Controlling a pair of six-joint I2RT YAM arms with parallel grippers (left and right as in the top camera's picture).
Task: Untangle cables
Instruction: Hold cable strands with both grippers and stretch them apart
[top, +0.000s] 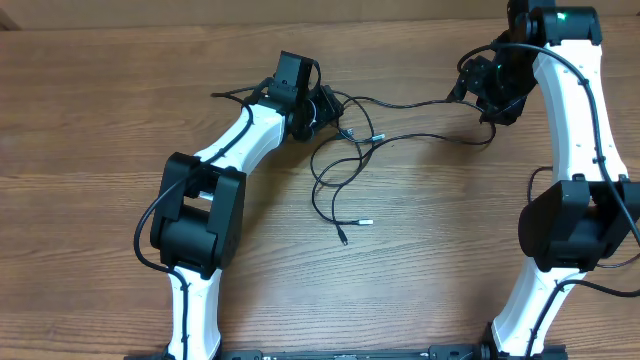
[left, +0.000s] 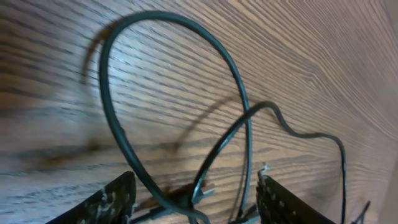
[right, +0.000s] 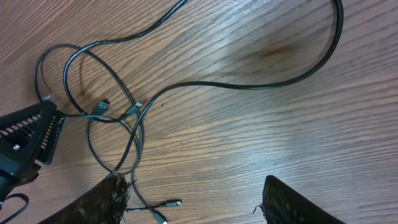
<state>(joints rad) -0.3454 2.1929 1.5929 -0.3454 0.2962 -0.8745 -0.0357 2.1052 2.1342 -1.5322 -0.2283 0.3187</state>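
Observation:
Several thin black cables (top: 348, 135) lie tangled in the middle of the wooden table. Loops trail toward the front, ending in small silvery plug ends (top: 367, 222). My left gripper (top: 330, 108) is open and low at the left edge of the tangle. In the left wrist view its fingers (left: 196, 190) straddle two crossing cable loops (left: 112, 106) without closing on them. My right gripper (top: 468, 85) is open and empty at the back right, where one cable runs toward it. In the right wrist view its fingers (right: 193, 196) are spread wide above the cables (right: 249, 86) and plug ends (right: 176, 203).
The table (top: 100, 120) is brown wood grain. The left arm's white links (top: 250, 140) run from the front left to the tangle. The right arm (top: 575, 110) stands along the right side. The left gripper's finger shows at the left of the right wrist view (right: 25, 143).

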